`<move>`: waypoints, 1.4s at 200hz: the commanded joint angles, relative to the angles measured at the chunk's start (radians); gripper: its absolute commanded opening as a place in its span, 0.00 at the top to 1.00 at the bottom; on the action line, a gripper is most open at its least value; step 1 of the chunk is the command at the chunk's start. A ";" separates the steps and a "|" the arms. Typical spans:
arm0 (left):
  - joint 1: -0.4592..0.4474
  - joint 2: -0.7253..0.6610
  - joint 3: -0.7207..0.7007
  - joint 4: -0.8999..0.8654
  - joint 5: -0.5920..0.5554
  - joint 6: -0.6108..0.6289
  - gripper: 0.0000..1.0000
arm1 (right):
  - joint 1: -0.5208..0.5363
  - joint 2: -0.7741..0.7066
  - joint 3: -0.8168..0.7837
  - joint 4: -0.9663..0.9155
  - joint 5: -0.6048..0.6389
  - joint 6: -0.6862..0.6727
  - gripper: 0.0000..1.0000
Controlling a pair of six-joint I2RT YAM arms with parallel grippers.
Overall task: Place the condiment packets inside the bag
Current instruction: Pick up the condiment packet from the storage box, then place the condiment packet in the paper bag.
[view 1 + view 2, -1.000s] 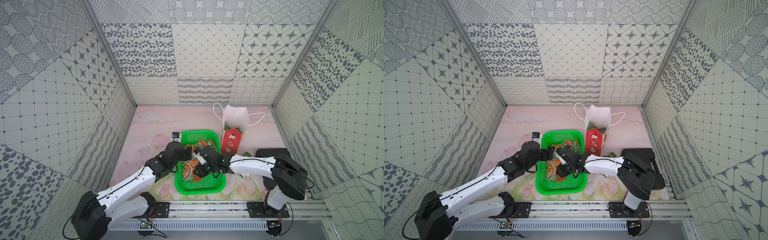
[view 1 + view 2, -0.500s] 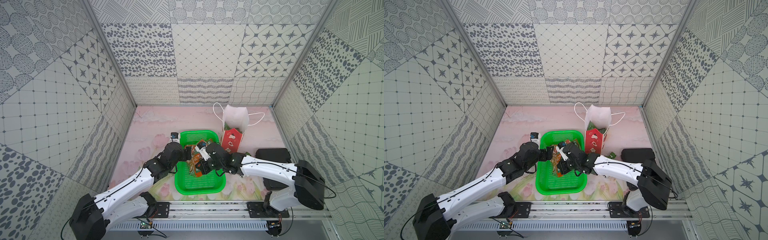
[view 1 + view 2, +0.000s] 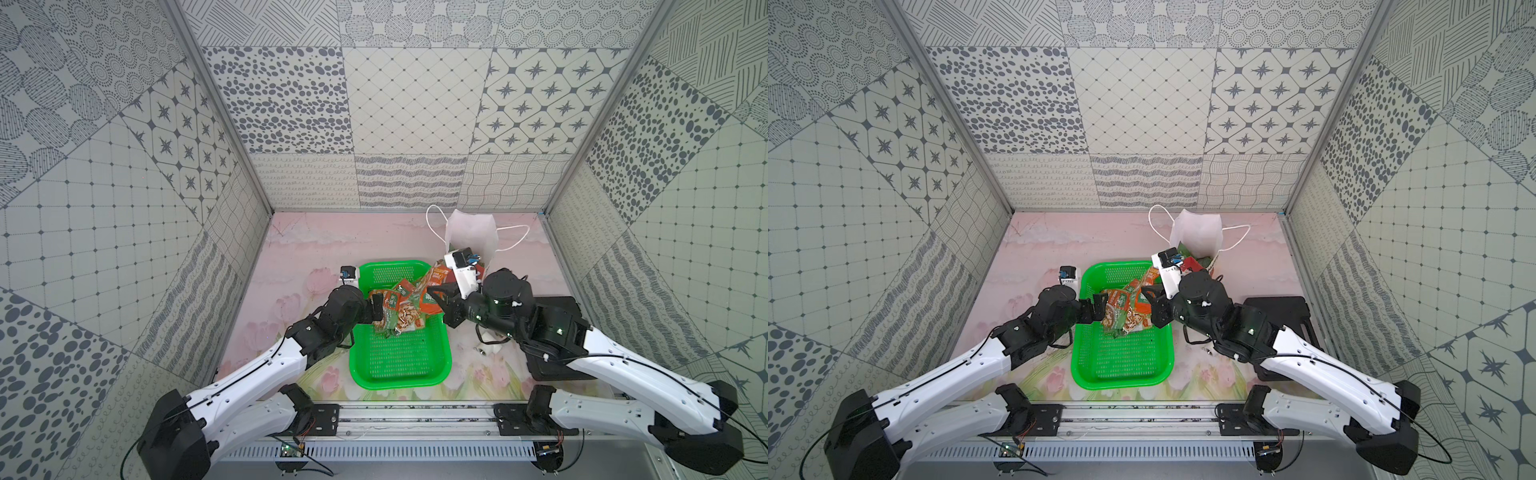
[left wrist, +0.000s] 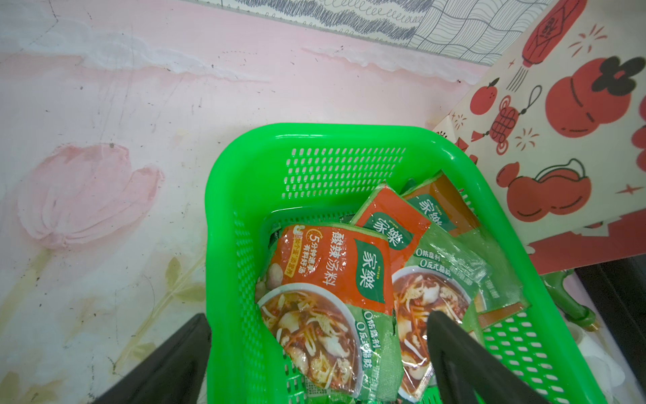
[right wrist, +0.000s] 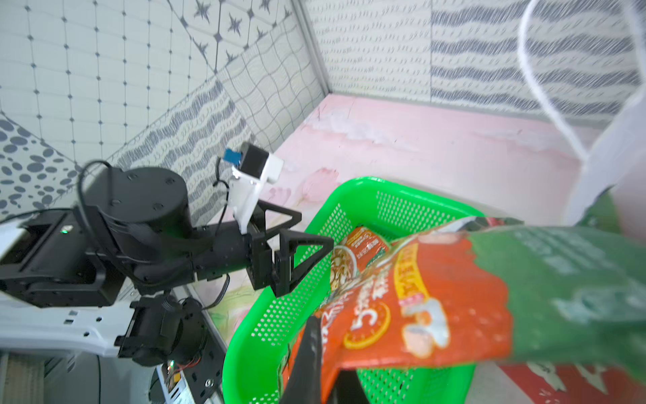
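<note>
Several orange and green condiment packets (image 3: 399, 311) (image 3: 1125, 316) (image 4: 325, 280) lie piled in the far half of the green basket. My right gripper (image 3: 434, 293) (image 3: 1148, 293) (image 5: 325, 353) is shut on one orange and green packet (image 5: 454, 297) (image 3: 432, 282), which hangs above the basket's far right corner. The bag (image 3: 469, 232) (image 3: 1196, 232) (image 4: 559, 105) stands just behind it, white inside; my right wrist hides most of its red front. My left gripper (image 3: 376, 309) (image 3: 1096, 307) (image 4: 320, 316) is open astride the basket's left wall, one finger (image 4: 454, 349) over the pile.
The green mesh basket (image 3: 399, 374) (image 3: 1121, 374) (image 4: 230, 196) (image 5: 279, 314) sits mid-table. A black flat box (image 3: 557, 307) (image 3: 1279, 307) lies to its right under my right arm. A small green fitting (image 4: 566, 297) lies between basket and box. Patterned walls close in three sides.
My right gripper has shut on a packet and lifted it up and right, out of the pile toward the bag. My left gripper has stayed at the basket's left wall and opened slightly wider.
</note>
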 commanded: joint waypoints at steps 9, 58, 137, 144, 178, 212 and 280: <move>0.003 0.065 0.047 0.001 0.043 -0.007 0.01 | -0.022 -0.032 0.109 -0.056 0.155 -0.079 1.00; 0.002 0.133 0.079 -0.007 0.113 0.007 0.00 | -0.152 0.004 0.221 -0.161 0.240 -0.085 1.00; -0.067 0.282 0.167 -0.066 0.096 0.035 0.02 | -0.456 0.163 0.306 -0.194 0.029 -0.082 1.00; -0.081 0.298 0.178 -0.076 0.081 0.038 0.03 | -0.468 0.181 0.314 -0.195 0.015 -0.089 1.00; -0.121 0.383 0.246 -0.143 0.021 0.036 0.14 | -0.505 0.260 0.351 -0.226 -0.056 -0.107 1.00; -0.134 0.423 0.272 -0.169 0.006 0.022 0.23 | -0.507 0.272 0.357 -0.256 -0.082 -0.112 0.67; -0.139 0.423 0.289 -0.206 -0.013 0.001 0.27 | -0.508 0.175 0.331 -0.288 -0.128 -0.109 0.50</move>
